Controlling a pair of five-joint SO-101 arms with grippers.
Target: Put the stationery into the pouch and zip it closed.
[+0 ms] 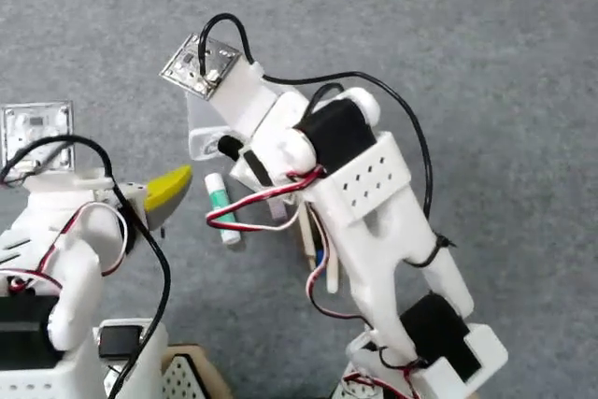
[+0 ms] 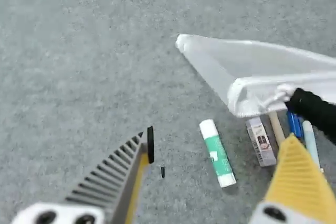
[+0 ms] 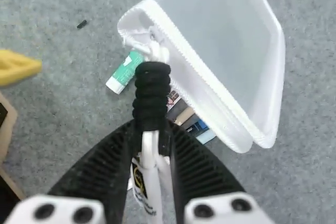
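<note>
Translucent pouch (image 3: 226, 61), lifted over the glue stick (image 2: 217, 153) and pens (image 2: 294, 124) on the counter (image 2: 79, 51), hangs by its black pull (image 3: 151, 87), pinched tight in the right fingers (image 3: 113, 153). If that grip slips, the pouch drops unfilled. Nearby, the left fingers (image 2: 118, 166) gape empty.

On top, the clear plastic pouch (image 3: 220, 51); under it, the blue pens (image 2: 294, 124).
The pouch, pinched by the right gripper (image 3: 151, 129), partly covers the pens and a small flat eraser (image 2: 261, 141) on the grey felt table (image 1: 467, 63); a green-and-white glue stick (image 2: 217, 153) lies beside them, nearer the left gripper (image 1: 163, 201).
</note>
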